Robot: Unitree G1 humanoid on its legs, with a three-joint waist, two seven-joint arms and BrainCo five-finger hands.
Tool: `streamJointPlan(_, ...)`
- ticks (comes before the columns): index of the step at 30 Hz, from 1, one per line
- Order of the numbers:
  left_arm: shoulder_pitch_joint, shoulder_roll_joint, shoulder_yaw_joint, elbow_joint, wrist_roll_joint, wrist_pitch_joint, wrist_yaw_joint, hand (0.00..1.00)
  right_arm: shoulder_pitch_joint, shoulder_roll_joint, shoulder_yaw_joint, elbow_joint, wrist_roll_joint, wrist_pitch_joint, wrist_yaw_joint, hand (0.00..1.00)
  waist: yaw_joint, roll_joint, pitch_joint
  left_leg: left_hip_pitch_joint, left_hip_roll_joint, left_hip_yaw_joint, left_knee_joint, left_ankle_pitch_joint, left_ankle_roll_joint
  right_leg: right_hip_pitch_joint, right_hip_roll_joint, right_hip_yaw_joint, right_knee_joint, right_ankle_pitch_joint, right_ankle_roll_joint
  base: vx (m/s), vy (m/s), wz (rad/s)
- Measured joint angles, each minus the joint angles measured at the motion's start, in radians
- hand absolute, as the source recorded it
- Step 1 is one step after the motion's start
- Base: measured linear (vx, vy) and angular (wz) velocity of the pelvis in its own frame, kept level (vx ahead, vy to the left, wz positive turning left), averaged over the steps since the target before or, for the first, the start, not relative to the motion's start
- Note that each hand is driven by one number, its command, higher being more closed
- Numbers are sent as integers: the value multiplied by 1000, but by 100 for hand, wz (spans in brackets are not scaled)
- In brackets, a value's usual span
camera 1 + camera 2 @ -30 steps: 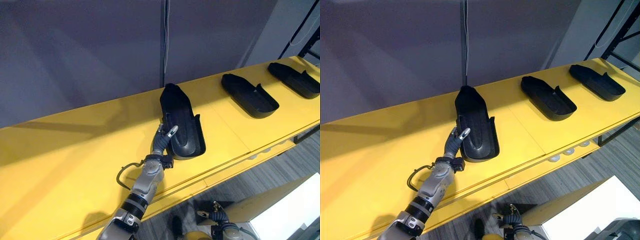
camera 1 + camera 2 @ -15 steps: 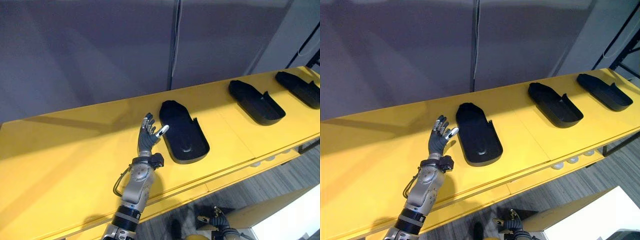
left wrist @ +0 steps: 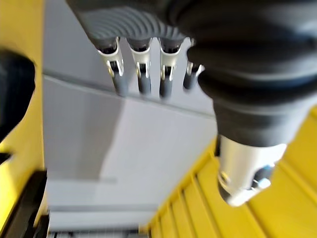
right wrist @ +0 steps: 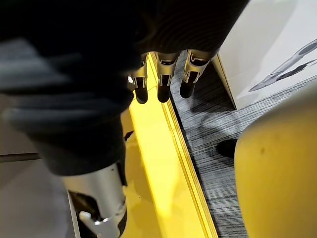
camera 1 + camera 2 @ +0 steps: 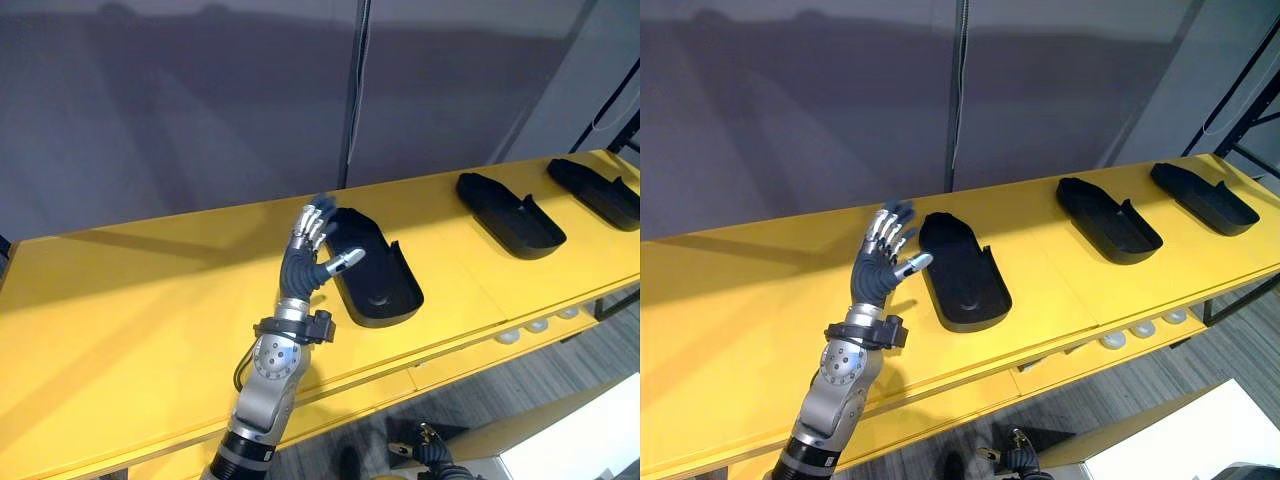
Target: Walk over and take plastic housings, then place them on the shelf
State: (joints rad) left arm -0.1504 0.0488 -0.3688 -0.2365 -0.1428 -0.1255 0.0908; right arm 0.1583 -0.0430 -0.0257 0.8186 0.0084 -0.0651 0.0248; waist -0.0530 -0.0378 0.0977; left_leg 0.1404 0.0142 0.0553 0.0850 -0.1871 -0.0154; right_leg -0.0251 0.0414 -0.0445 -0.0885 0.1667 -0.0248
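Three black plastic housings lie open side up on the yellow shelf. The nearest housing is in the middle, a second housing lies to its right and a third housing at the far right. My left hand is raised above the shelf just left of the nearest housing, fingers straight and spread, holding nothing and clear of the housing. My right hand hangs low beside the shelf's front edge, fingers straight and empty.
A grey wall with a thin vertical cable backs the shelf. A dark rack stands at the far right. Below the shelf's front edge lie grey floor and a white-topped yellow unit. The shelf's left half is bare yellow.
My left hand has let go of the nearest housing's left edge, risen and drawn slightly left with fingers spread. The housing stays flat on the shelf. The camera has shifted.
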Motion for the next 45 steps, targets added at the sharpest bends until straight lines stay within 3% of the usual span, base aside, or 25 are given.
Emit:
streamJointPlan(5, -1, 70, -120, -31, -92, -19, -167, 100, -8, -4, 9, 10, -7, 0, 18, 0, -9, 2, -9, -13, 0, 14, 11, -3, -4, -13, 2, 11, 0, 6, -2, -45, 6, -8)
streamJointPlan(13, -7, 125, -282, -11, -96, -19, -293, 100, -34, -34, 47, 31, -17, 0, 33, 0, -30, 12, -16, -16, 0, 42, 23, -10, -10, -20, 6, 38, 0, 15, -3, -51, 10, -11)
streamJointPlan(16, -10, 126, -309, 89, -59, -14, -318, 100, -46, -48, 48, 33, -23, 0, 34, 0, -45, 41, -20, -2, 1, 54, 17, -16, -15, -12, 8, 51, -5, 17, -2, -43, 9, -11)
streamJointPlan(18, -11, 125, -323, 152, -28, -5, -320, 100, -51, -50, 48, 33, -22, 0, 34, 0, -53, 56, -21, 0, 0, 60, 16, -19, -19, -12, 8, 56, -5, 18, 0, -31, 4, -8)
streamJointPlan(24, -11, 114, -326, 264, 83, -2, -295, 100, -66, -50, 48, 33, -22, 0, 34, 0, -71, 64, -11, 2, 2, 63, 14, -19, -19, -12, 10, 59, -5, 14, 6, -9, -4, -2)
streamJointPlan(30, -18, 47, -274, 387, 167, 1, -202, 100, -68, -47, 43, 33, -21, 0, 25, 0, -79, 72, 3, 14, 4, 78, -2, -19, -19, -12, 16, 66, -5, 14, 6, -1, -8, -5)
streamJointPlan(35, -81, 34, -200, 453, 170, 5, -135, 100, -69, -38, 25, 33, -20, 0, 14, 0, -79, 75, 14, 21, 9, 78, -14, -19, -20, -12, 21, 64, -5, 13, 6, 0, 0, 0)
streamJointPlan(45, -128, 20, -143, 566, 246, 37, -119, 100, -73, -31, 12, 33, -20, 0, 12, 0, -83, 70, 25, 31, 13, 79, -15, -19, -20, -8, 24, 63, -5, 11, 6, 4, 4, 0)
